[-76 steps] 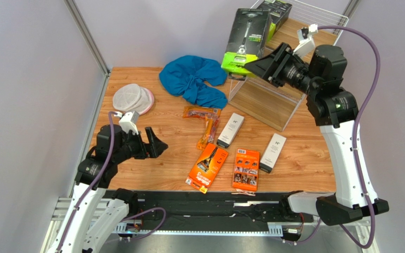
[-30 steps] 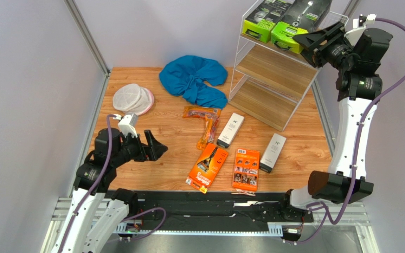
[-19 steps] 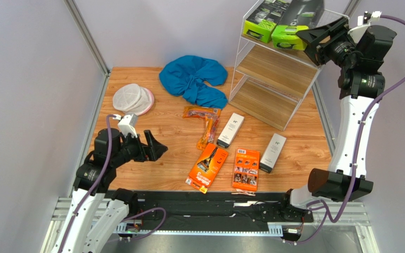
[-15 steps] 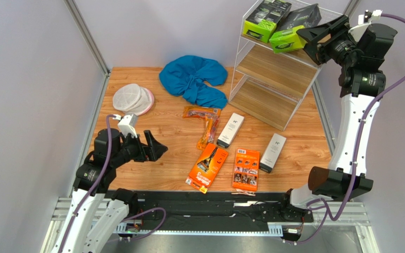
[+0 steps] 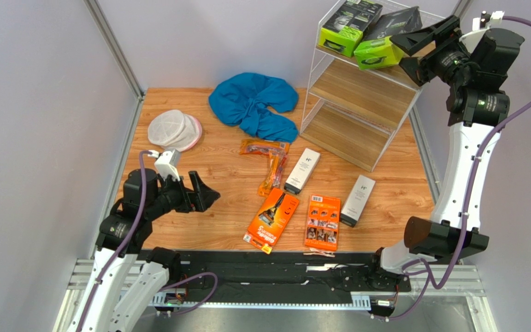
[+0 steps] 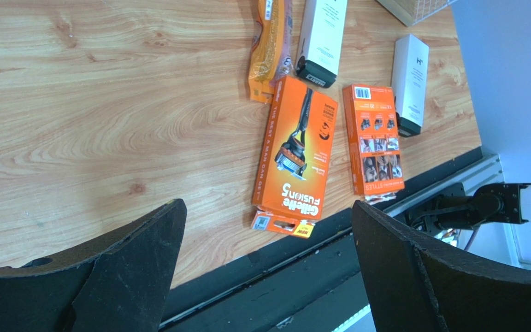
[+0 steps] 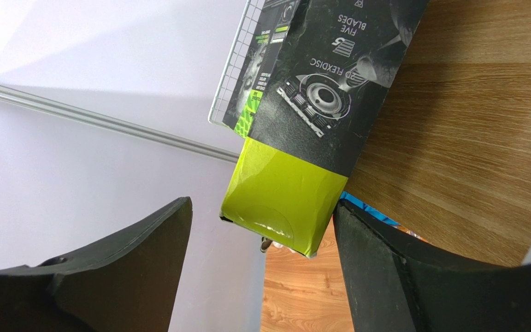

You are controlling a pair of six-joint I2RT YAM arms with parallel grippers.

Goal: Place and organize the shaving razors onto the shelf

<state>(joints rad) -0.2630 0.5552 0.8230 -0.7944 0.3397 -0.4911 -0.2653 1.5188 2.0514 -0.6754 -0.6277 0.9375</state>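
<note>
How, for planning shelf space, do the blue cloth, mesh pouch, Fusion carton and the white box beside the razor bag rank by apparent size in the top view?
1. blue cloth, clearly largest.
2. mesh pouch and Fusion carton: about alike, not ranked.
3. white box, smallest.

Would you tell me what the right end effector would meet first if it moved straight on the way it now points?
The green-and-black box on top of the shelf: it lies straight ahead of the right end effector, framed by its open jaws. The gap is hard to judge.
</note>
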